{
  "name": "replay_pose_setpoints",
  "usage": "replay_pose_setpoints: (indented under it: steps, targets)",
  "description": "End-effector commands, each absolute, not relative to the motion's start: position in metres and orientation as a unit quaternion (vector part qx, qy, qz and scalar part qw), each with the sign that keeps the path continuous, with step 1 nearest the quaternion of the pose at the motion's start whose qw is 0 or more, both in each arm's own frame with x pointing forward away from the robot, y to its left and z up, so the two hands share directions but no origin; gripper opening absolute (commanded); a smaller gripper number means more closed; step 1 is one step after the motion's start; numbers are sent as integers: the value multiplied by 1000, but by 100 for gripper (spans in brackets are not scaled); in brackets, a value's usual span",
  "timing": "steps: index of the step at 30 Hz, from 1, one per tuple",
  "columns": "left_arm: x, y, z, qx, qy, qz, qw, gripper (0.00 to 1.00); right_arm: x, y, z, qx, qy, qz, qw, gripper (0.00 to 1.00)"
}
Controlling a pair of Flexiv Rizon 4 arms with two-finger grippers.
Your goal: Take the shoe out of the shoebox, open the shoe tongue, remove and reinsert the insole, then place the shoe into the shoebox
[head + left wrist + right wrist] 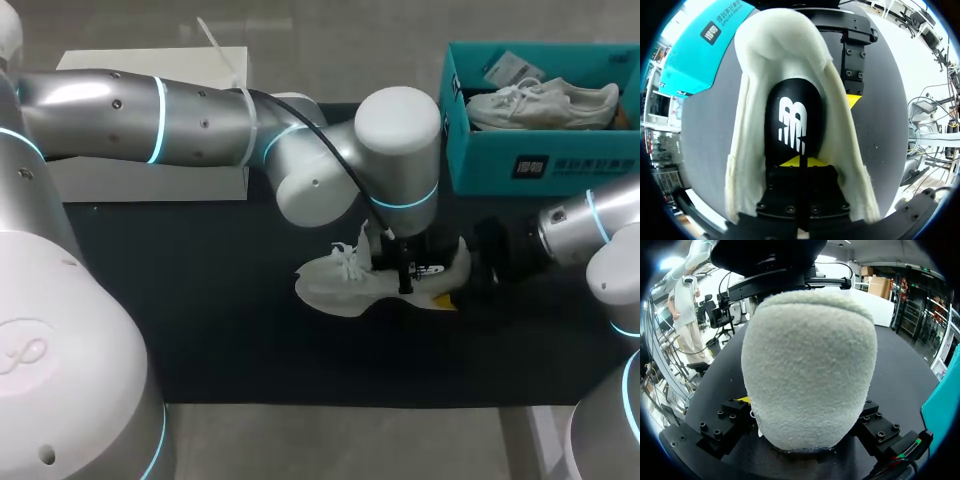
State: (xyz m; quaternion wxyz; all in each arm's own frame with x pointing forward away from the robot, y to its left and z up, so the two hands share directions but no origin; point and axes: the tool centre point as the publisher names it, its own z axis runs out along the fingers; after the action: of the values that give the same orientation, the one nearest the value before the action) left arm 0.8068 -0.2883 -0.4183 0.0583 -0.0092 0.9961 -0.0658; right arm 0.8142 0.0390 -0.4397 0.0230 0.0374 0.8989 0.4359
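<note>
The shoe (pixel 345 285) lies on the dark desk (pixel 200 320) near its middle, toe to the left and heel to the right. It is outside the teal shoebox (pixel 480 160), which stands at the far right and holds a second shoe (pixel 545 103). Our right gripper (pixel 462 285) comes in from the right, and its fingers are clenched on the padded heel (pixel 807 370) from both sides, steadying the shoe. Our left gripper (pixel 801 161) reaches down into the shoe's opening. Its fingers are drawn together over the middle of the black insole (pixel 792 100) and appear to pinch it, although the contact itself is partly hidden. We judge the shoe to be light, with a soft knit upper that gives way under pressure, so take hold at the firmer heel counter or the sole, not the collar. The insole looks thin and flexible. Grip it at the heel edge and draw it out slowly, because it may buckle or drag against the lining. The laces (pixel 350 258) hang loose and could snag.
</note>
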Motion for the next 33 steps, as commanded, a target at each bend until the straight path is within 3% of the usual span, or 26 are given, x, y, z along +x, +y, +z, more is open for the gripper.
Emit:
replay_pose_setpoints:
  steps: [1, 19, 27, 33]
  targets:
    - [815, -295, -449, -18, 996, -76, 40, 0, 808, 45, -443, 37, 900, 434, 23, 0]
    - [824, -275, -379, -67, 985, -149, -49, 0, 808, 45, -443, 37, 900, 434, 23, 0]
    - [810, -286, -392, -25, 989, -144, -10, 0, 808, 45, -443, 37, 900, 434, 23, 0]
    - [809, -287, -384, -47, 986, -154, -39, 0, 808, 45, -443, 37, 900, 434, 23, 0]
